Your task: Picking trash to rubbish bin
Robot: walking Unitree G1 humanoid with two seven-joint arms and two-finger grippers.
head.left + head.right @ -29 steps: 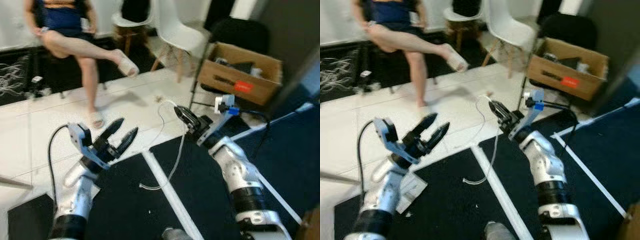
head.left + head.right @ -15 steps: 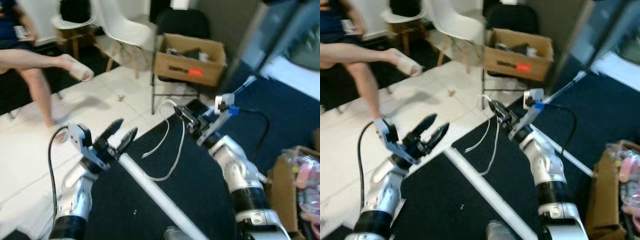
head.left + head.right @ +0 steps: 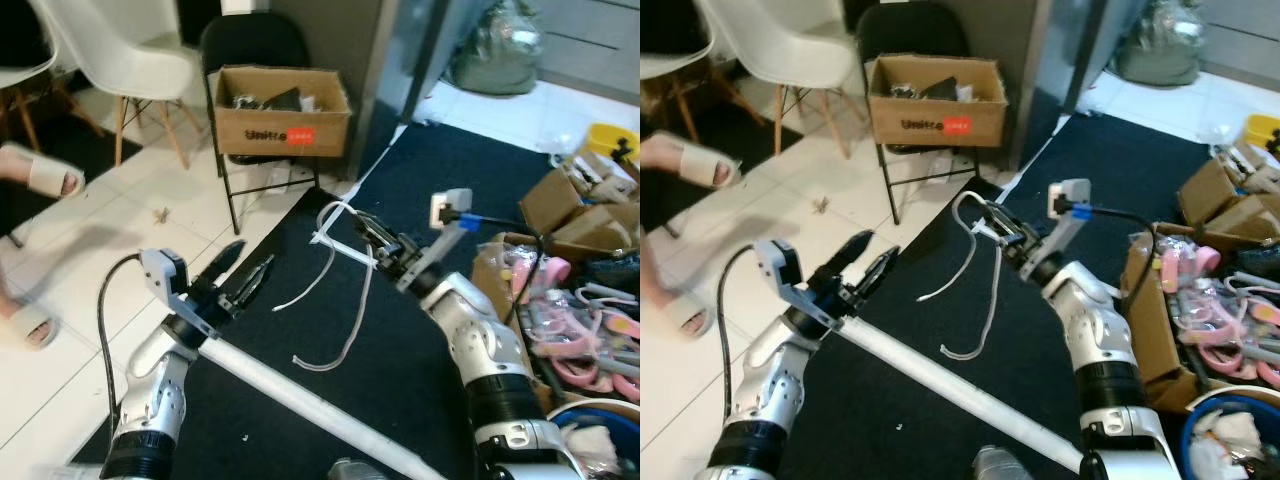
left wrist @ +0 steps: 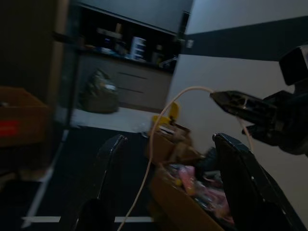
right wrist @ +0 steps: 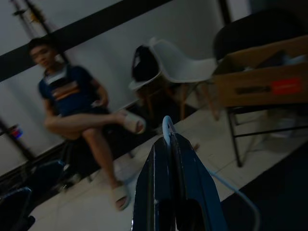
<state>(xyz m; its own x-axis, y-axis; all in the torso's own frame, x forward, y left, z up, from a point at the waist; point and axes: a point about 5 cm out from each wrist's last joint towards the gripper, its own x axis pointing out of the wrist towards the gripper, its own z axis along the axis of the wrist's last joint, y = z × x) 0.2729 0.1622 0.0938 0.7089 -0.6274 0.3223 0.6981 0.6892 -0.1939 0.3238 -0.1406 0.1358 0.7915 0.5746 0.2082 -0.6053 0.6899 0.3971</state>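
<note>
Cardboard box (image 3: 936,101) on black chair, dark print beside red label, not legible

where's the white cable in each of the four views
Left eye view: white cable hangs from the right gripper, mid-picture.
Right eye view: mid-picture too, over the black mat.
Left wrist view: a pale curved line between the left gripper's fingers.
Right wrist view: a small loop at the shut fingertips.
Shared landmark: cardboard box on the black chair.

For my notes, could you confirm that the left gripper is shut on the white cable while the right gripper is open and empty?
The sides are swapped: the right gripper is shut on the white cable, while the left gripper is open and empty, as the right eye view shows.
</note>
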